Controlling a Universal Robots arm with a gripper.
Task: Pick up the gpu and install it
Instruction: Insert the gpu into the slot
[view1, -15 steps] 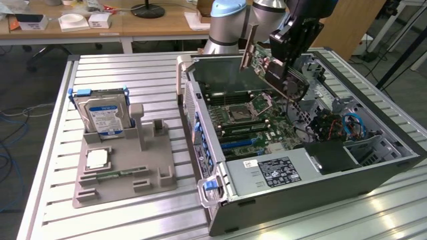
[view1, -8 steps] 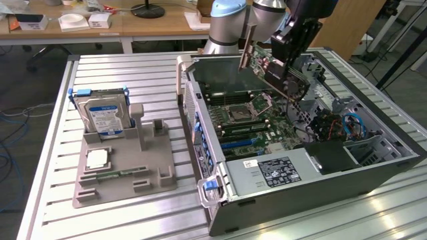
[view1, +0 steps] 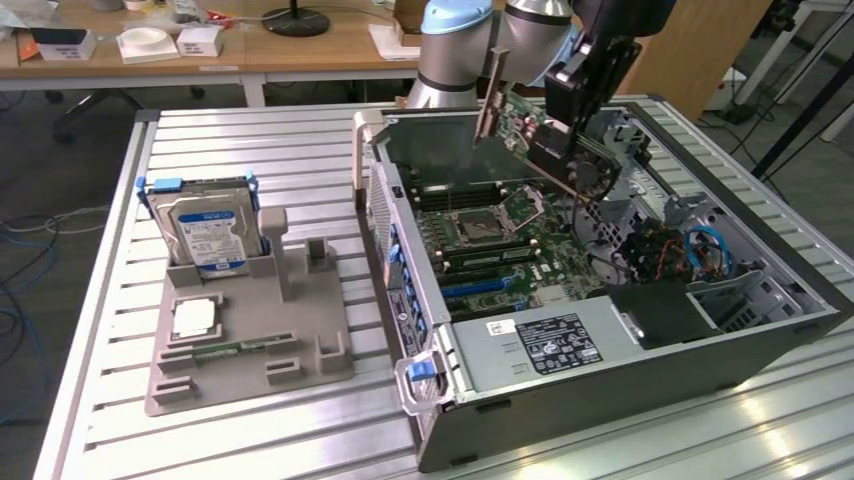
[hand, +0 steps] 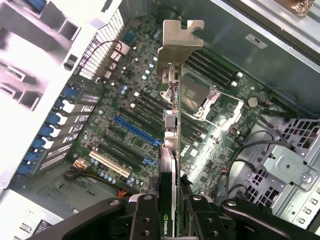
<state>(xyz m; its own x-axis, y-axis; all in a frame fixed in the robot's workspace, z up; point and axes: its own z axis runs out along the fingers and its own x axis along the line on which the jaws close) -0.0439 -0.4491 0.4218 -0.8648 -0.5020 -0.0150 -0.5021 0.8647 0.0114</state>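
Gripper (hand: 172, 216) first: my two black fingers (hand: 145, 220) are closed onto the gpu (hand: 171, 145), one on each flat face, pinching it near the middle of its length. The card runs straight out from between my fingertips, edge-on to my wrist, and its silver bracket is the part farthest from me. From the exterior view, my gripper (view1: 571, 105) holds the gpu (view1: 527, 135) tilted in the air over the far part of the open case (view1: 627, 390), bracket end highest, not seated in any slot.

Below the card lies the motherboard (hand: 130, 115), with the processor socket (hand: 192, 95) and the dark memory slots directly beneath the card's line, and the blue slot (hand: 137, 130) off to one side of it.

That case rests on the slatted tabletop (view1: 240, 150), toward the exterior view's right edge. Well apart, near the exterior view's left edge of the tabletop, sits a grey holder (view1: 254, 370) with a hard drive (view1: 207, 235) standing upright in it and a memory stick (view1: 240, 349) lying flat on it.
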